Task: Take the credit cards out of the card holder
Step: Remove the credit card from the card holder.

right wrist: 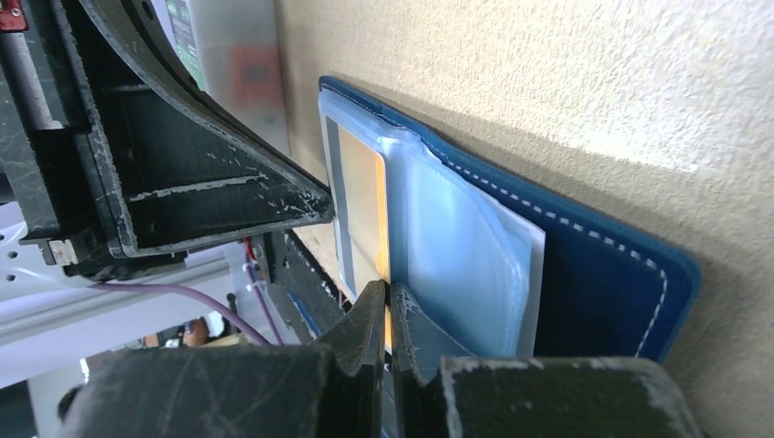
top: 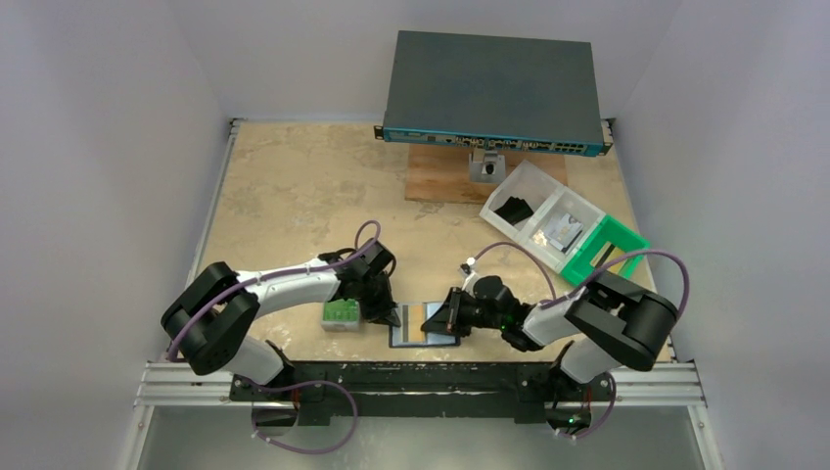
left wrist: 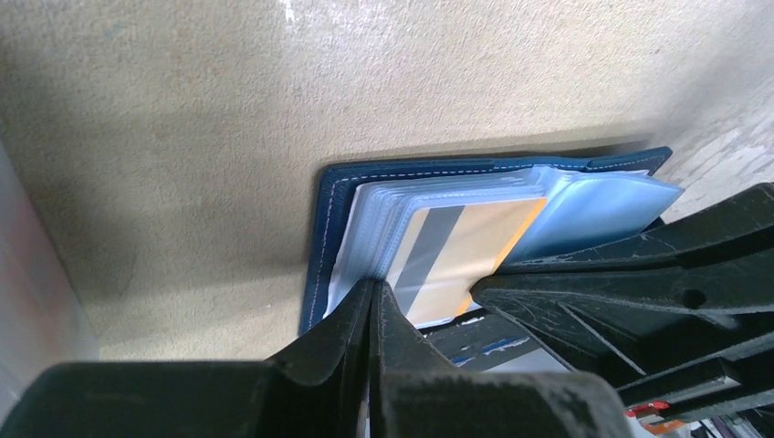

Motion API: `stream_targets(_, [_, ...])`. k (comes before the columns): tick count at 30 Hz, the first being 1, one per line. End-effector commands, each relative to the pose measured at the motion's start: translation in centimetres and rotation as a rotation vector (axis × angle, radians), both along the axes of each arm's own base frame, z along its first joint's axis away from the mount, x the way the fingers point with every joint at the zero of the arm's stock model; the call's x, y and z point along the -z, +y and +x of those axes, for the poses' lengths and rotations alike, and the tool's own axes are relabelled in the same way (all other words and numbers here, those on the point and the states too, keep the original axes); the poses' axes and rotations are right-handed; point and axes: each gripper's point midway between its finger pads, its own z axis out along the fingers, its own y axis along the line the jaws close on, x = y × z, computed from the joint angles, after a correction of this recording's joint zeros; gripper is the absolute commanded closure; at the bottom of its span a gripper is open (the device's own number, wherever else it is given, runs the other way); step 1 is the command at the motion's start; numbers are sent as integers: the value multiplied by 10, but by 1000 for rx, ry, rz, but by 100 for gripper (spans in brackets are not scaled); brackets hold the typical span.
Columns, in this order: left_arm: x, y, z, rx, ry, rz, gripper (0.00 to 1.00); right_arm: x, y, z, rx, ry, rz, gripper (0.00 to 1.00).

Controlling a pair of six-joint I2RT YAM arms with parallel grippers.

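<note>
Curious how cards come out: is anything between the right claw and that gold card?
Nothing solid: the right gripper is shut at the edge of the credit card. Only a clear sleeve of the card holder seems to cover it.

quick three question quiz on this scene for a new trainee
1. True or false: the card holder lies open on the table.
2. The right gripper is shut on: A) a credit card; B) a screwdriver; C) nothing.
3. In the top view, the green-labelled case sits on which side of the card holder?
Key: 1 true; 2 A; 3 left.
</note>
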Motion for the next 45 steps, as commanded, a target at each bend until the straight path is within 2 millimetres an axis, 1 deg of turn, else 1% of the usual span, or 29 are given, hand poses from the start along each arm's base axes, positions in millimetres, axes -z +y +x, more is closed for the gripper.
stream_targets(1, [55, 65, -19, -33, 31, 300, 100, 1, -7, 16, 35, -59, -117, 100])
stream_targets(8, [56, 64, -18, -33, 32, 293, 100, 5, -14, 20, 36, -71, -200, 100])
stream_targets(17, [55, 63, -17, -32, 31, 293, 100, 7, -15, 19, 37, -68, -213, 100])
stream_targets(24, [55, 63, -16, -31, 29, 298, 100, 7, -24, 24, 63, -84, -268, 100])
stream_targets(39, [55, 62, -15, -29, 30, 300, 100, 9, -36, 28, 101, -94, -325, 100])
stream_targets(45, [56, 61, -15, -26, 33, 298, 100, 5, -34, 28, 95, -107, -309, 100])
